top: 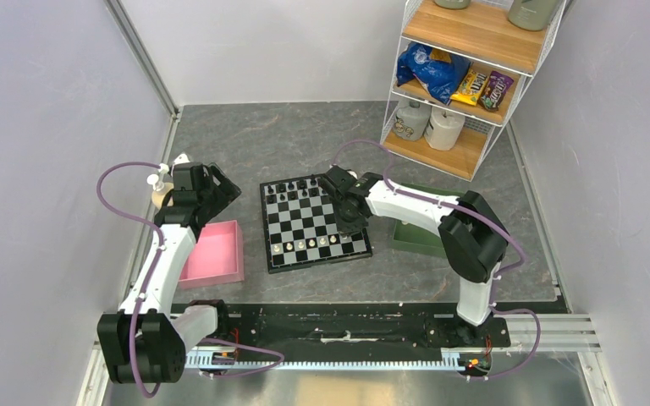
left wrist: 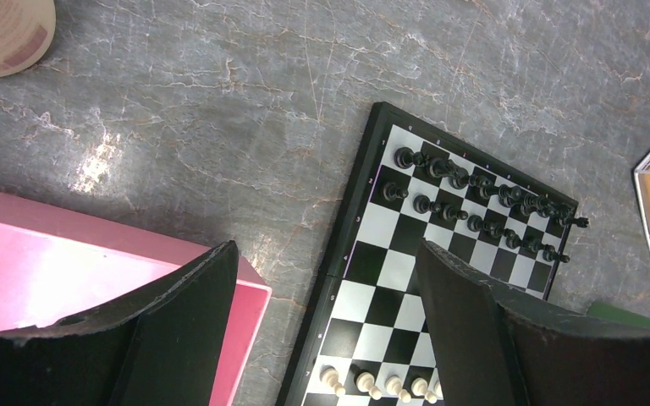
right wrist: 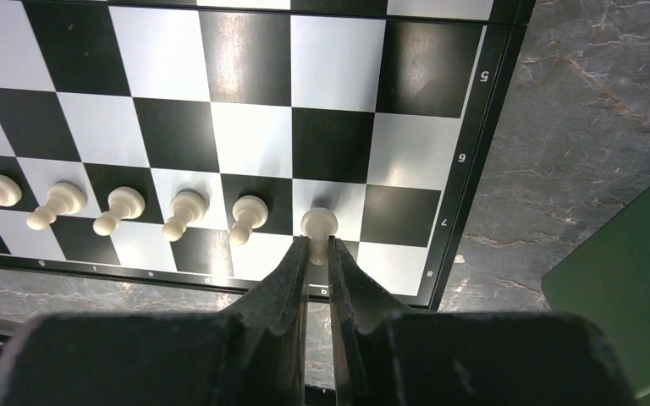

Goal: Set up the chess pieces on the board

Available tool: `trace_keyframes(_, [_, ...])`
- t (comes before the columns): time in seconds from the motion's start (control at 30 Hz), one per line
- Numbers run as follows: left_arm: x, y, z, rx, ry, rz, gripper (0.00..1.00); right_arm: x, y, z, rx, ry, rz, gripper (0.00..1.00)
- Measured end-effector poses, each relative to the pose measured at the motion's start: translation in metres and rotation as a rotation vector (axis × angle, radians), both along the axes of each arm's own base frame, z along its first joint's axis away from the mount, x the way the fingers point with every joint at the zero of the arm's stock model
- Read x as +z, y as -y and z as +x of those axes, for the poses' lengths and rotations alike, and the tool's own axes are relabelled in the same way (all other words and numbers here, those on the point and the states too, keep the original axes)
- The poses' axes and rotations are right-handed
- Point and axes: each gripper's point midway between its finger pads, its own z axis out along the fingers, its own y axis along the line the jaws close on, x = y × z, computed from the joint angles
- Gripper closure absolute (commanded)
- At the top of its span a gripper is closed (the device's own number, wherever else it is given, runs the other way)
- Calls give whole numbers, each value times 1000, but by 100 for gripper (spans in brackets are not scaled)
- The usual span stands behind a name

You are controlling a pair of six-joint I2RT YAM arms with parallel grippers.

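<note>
My right jaws are clamped on a white pawn (right wrist: 319, 223), pinching it by its round head. It stands in line with six other white pawns (right wrist: 123, 207), on the next square along, near the chessboard (right wrist: 245, 51)'s near right corner. I cannot tell whether its base touches the square.

The chessboard lies in the middle of the grey marbled tabletop (top: 245, 139). The black pieces (left wrist: 474, 199) fill two rows along its far edge.

My left jaws stand wide apart and hold nothing. They hang over the gap between the board's left edge and the pink tray (top: 216, 249), which sits just left of the board. A green tray (top: 410, 238) lies on the board's right, mostly hidden under my right arm, so I cannot tell its contents.

A cream pump bottle (top: 162, 188) stands beyond the pink tray. At the far right, a wire shelf rack (top: 474, 34) holds a blue snack bag (top: 427, 69), two candy bags (top: 484, 87) and two pale jars (top: 427, 125).
</note>
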Motion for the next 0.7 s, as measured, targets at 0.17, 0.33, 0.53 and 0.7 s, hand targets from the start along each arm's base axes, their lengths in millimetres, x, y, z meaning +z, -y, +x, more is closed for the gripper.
trace_keyframes(0.17, [0,0,0,0,0,0,16,-7,1,-1,-1,-13,-15,80])
trace_keyframes(0.33, [0,0,0,0,0,0,16,-8,1,-1,-1,-14,-17,74])
trace_keyframes(0.53, [0,0,0,0,0,0,16,-8,0,-1,1,-14,-15,62])
trace_keyframes(0.7, [0,0,0,0,0,0,16,-2,-5,2,7,-3,-3,60])
